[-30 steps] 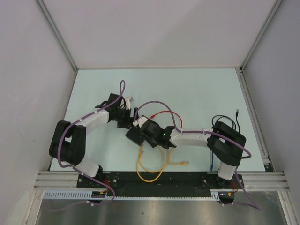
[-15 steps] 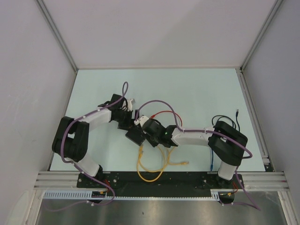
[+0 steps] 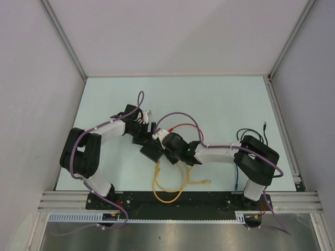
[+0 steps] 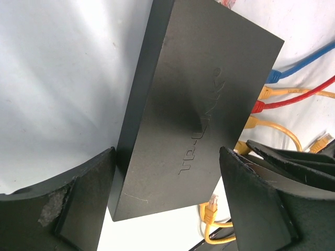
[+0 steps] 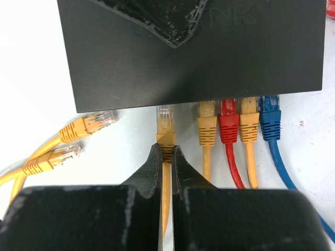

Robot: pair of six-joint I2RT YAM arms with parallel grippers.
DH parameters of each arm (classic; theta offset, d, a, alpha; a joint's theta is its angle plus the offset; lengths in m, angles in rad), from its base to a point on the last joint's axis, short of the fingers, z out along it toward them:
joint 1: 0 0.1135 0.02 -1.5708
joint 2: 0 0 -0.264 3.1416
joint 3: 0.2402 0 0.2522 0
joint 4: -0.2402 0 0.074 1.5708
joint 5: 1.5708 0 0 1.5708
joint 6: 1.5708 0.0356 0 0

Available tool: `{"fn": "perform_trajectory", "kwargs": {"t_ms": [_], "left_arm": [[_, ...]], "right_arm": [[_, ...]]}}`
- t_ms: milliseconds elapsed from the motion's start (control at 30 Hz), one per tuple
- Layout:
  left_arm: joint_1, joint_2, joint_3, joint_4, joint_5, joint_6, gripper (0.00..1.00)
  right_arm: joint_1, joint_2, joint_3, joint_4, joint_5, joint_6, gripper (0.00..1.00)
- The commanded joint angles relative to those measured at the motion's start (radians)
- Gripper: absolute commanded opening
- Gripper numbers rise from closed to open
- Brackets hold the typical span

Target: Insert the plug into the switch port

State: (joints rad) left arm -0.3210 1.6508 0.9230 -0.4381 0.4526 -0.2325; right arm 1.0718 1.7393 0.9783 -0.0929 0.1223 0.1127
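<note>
The right gripper pinches the yellow plug, its tip at the switch edge, perhaps just entering a port; pushing home is left. The left gripper straddles the switch, jaws apart.

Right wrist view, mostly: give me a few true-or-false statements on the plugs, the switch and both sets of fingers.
1. The switch already holds four plugs. True.
2. The right fingers are shut on a red cable. False: they pinch a yellow plug by its boot, with its tip at the switch's edge.
3. The blue plug is rightmost in the row in this view. True.
4. No plug lies loose. False: two loose yellow plugs lie left of the held one.
5. The left fingers are both on one side of the switch. False: they stand wide apart, one on each side of it.
</note>
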Motion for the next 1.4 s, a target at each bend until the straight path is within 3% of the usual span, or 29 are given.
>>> {"fn": "perform_trajectory", "kwargs": {"t_ms": [0, 633, 1367], "left_arm": [[-0.02, 0.033, 0.028, -0.011, 0.086, 0.024, 0.84], [-0.05, 0.057, 0.033, -0.024, 0.126, 0.064, 0.82], [-0.202, 0.073, 0.03, -0.063, 0.199, 0.128, 0.81]], "right_arm": [[-0.021, -0.052, -0.03, 0.143, -0.022, 0.002, 0.0], [-0.058, -0.08, -0.082, 0.242, -0.104, -0.028, 0.0], [-0.111, -0.09, -0.079, 0.39, -0.193, -0.064, 0.0]]}}
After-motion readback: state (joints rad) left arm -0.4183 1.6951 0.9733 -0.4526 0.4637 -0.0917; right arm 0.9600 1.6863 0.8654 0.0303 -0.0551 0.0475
